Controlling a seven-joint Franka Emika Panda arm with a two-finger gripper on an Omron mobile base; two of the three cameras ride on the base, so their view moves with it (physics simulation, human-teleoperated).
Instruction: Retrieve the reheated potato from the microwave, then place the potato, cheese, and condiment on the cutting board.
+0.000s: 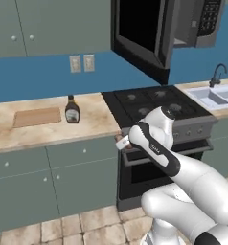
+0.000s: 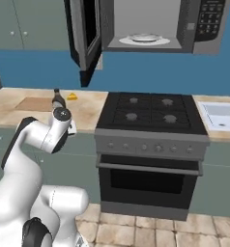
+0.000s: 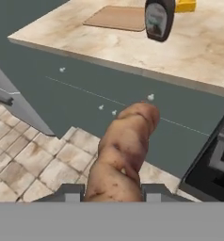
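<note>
My fingers (image 3: 71, 192) are clamped tight on the potato (image 3: 122, 155), which sticks out ahead of my gripper (image 3: 113, 194) in front of the cabinet doors, below the counter (image 3: 198, 52) edge. Up on that counter the bottle (image 3: 159, 19) stands just beside the cutting board (image 3: 115, 18), with the cheese (image 3: 185, 5) behind it. The microwave (image 2: 146, 26) hangs open above the stove (image 2: 150, 113), its white plate (image 2: 144, 38) bare.

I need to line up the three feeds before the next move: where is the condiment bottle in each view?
Left base view: the condiment bottle stands on the counter, just right of the cutting board.
Right base view: just its neck and shoulder show behind the arm's wrist, near the cheese.
Hand view: at the top edge, right of the board, beyond the held potato.
Shared landmark: the cutting board.
</note>
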